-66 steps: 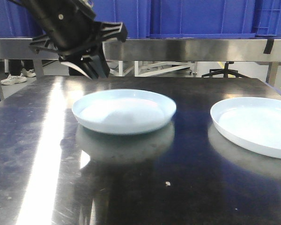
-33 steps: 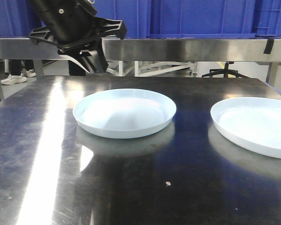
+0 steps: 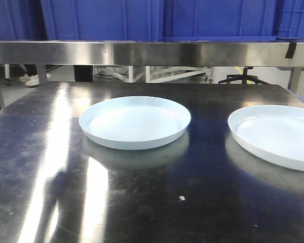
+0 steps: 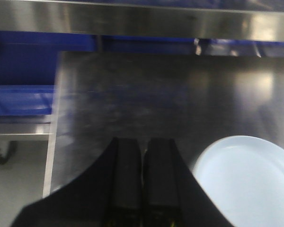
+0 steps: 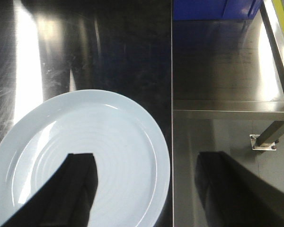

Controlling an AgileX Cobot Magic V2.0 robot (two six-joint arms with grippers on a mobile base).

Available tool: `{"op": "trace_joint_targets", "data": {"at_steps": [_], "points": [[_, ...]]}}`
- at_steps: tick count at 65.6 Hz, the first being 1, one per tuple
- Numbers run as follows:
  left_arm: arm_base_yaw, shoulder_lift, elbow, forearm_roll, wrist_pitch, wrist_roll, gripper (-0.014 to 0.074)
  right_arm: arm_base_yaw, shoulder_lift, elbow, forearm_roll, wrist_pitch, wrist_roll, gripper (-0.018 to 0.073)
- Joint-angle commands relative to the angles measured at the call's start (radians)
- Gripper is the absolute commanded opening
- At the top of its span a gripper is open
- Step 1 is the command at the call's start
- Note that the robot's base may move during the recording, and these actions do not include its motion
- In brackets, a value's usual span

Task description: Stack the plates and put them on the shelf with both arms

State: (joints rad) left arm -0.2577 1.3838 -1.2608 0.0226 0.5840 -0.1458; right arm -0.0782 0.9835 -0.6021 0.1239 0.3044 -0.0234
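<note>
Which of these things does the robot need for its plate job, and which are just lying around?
For the job: left plate, right plate, steel shelf.
Just lying about: blue bins, chair base, small speck.

I see the left plate (image 3: 135, 123) and the right plate (image 3: 278, 134) are both pale blue-white. The right plate has faint rings inside. The table (image 3: 142, 202) is dark grey and the bins (image 3: 101, 19) are blue.

On the left pincer (image 4: 142, 142) you get two flat matte-black fingers (image 4: 128, 175), squared at the tips, widening into a broad black base that flares out both sides. The right pincer (image 5: 146, 158) is the same plain black, chunky slabs with straight-cut ends.
</note>
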Motion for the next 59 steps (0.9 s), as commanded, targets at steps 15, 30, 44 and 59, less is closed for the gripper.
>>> {"op": "trace_joint_targets", "data": {"at_steps": [15,30,44,59], "points": [[0.138,-0.272,0.335,0.001,-0.170,-0.011,0.0104,-0.001,-0.006,-0.038,-0.001,-0.067,-0.010,0.0549],[0.143,-0.433,0.596,0.002,-0.247,-0.011,0.0103,-0.001,-0.006,-0.038,-0.001,-0.061,-0.010,0.0549],[0.143,-0.582,0.767,0.003,-0.247,-0.011,0.0103,-0.001,-0.006,-0.038,-0.001,-0.059,-0.010,0.0549],[0.143,-0.659,0.843,0.021,-0.245,-0.011,0.0104,-0.001,-0.006,-0.038,-0.001,-0.058,-0.010,0.0549]]}}
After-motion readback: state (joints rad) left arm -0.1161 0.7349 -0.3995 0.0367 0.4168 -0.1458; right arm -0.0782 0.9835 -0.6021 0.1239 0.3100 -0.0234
